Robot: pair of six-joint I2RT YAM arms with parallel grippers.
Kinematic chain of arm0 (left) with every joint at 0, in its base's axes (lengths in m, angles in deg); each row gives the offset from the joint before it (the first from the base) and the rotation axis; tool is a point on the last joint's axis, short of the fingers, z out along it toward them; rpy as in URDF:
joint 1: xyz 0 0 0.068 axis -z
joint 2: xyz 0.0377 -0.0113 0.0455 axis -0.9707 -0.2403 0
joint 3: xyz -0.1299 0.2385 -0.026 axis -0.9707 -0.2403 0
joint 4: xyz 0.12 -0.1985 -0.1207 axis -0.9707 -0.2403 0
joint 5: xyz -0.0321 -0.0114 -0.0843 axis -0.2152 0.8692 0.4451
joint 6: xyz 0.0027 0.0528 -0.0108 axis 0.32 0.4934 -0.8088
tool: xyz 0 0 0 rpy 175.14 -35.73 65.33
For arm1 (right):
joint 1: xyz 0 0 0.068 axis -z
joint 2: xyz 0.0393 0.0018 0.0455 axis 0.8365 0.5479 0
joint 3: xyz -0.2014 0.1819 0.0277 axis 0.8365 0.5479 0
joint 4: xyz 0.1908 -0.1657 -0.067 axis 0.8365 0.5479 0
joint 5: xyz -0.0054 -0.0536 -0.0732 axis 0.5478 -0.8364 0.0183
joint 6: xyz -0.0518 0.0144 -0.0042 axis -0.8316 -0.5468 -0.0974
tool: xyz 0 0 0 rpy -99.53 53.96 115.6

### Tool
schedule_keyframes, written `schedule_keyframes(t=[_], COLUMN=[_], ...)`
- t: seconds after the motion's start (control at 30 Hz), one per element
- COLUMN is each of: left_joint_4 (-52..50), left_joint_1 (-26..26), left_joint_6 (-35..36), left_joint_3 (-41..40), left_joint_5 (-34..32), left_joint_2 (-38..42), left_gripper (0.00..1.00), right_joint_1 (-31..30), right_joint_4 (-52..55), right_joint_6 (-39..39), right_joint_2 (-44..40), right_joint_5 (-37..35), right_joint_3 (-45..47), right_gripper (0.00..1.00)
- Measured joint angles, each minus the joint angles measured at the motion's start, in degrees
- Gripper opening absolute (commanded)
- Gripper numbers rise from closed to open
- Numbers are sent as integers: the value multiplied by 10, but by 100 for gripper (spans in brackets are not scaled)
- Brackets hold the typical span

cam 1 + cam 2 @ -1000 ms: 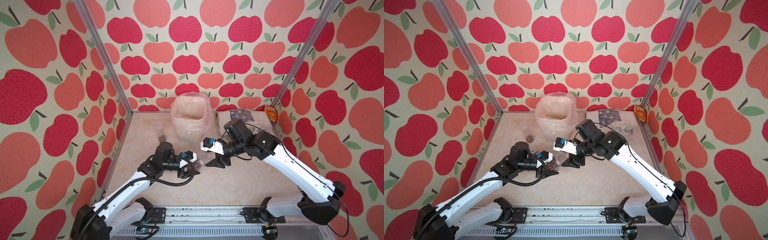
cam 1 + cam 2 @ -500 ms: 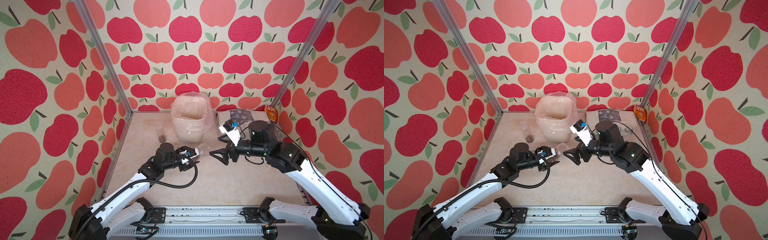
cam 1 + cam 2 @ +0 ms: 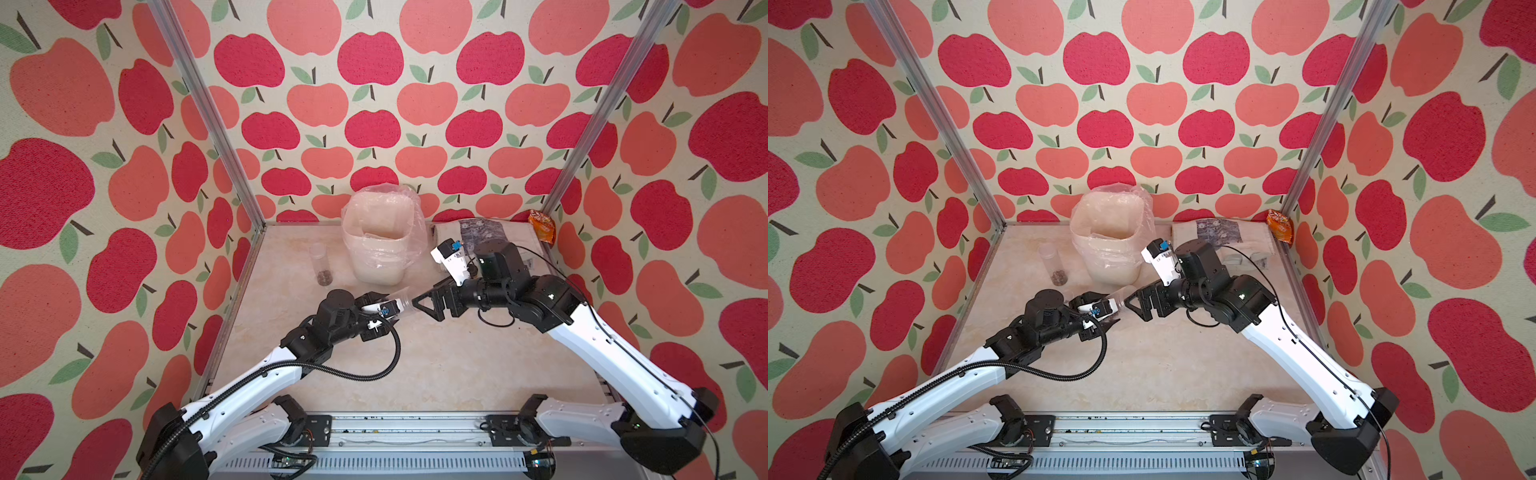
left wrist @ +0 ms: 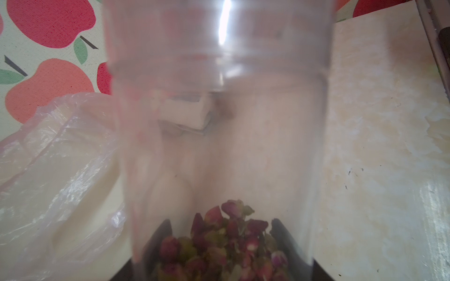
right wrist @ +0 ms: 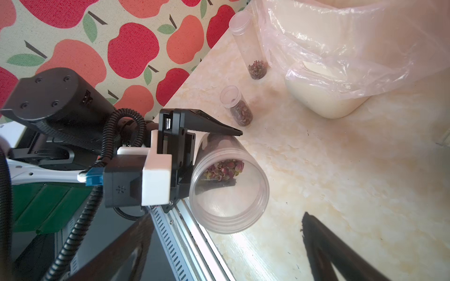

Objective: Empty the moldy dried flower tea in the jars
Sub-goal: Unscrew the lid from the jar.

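My left gripper (image 3: 388,309) (image 3: 1106,309) (image 5: 237,158) is shut on a clear jar (image 3: 401,305) (image 3: 1121,297) (image 5: 229,194) (image 4: 219,121), held tilted above the table, mouth up. Its open, lidless mouth faces my right gripper (image 3: 424,307) (image 3: 1136,309) (image 5: 219,243), which stands open just off the rim. Dried flower tea (image 5: 224,169) (image 4: 224,238) lies at the jar's closed end, between the left fingers. A tall jar (image 3: 321,266) (image 3: 1052,266) (image 5: 250,46) with tea stands left of the bin. A shorter jar (image 5: 236,107) with tea stands nearer; the left arm hides it from above.
A white bin (image 3: 380,249) (image 3: 1108,249) (image 5: 328,97) lined with a clear bag stands at the back middle. A patterned pouch on a cloth (image 3: 478,230) and an orange packet (image 3: 541,226) lie at the back right. Metal posts mark the back corners.
My right gripper's jaws have opened wide and its wrist has turned. The left gripper has turned the jar, mouth toward the right gripper.
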Motion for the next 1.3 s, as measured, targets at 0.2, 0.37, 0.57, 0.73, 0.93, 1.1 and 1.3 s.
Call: schedule_keyframes(t=[0.2, 0.37, 0.57, 0.73, 0.93, 1.1, 1.3], left_joint_4=[0, 0, -3, -17, -91, -136, -146], left_joint_1=[2, 5, 5, 0, -49, -70, -70], left_joint_6=[1, 2, 1, -8, -37, -58, -63], left_joint_3=[0, 0, 0, 1, 22, 33, 33], left_joint_5=[-7, -11, -11, 13, 189, 306, 319], left_joint_2=[0, 0, 1, 2, -3, -14, -17], left_gripper=[22, 22, 20, 20, 20, 20, 19], right_joint_1=[0, 2, 8, 12, -13, -39, -42], right_joint_4=[0, -1, -3, 9, 75, 109, 115], right_joint_6=[3, 2, -9, -82, -321, -453, -493], right_joint_2=[32, 56, 63, 69, 79, 78, 78], right_joint_5=[15, 32, 62, 82, 74, 57, 57], right_joint_3=[0, 0, 0, -3, -39, -57, -57], right_gripper=[97, 79, 47, 21, 18, 24, 62])
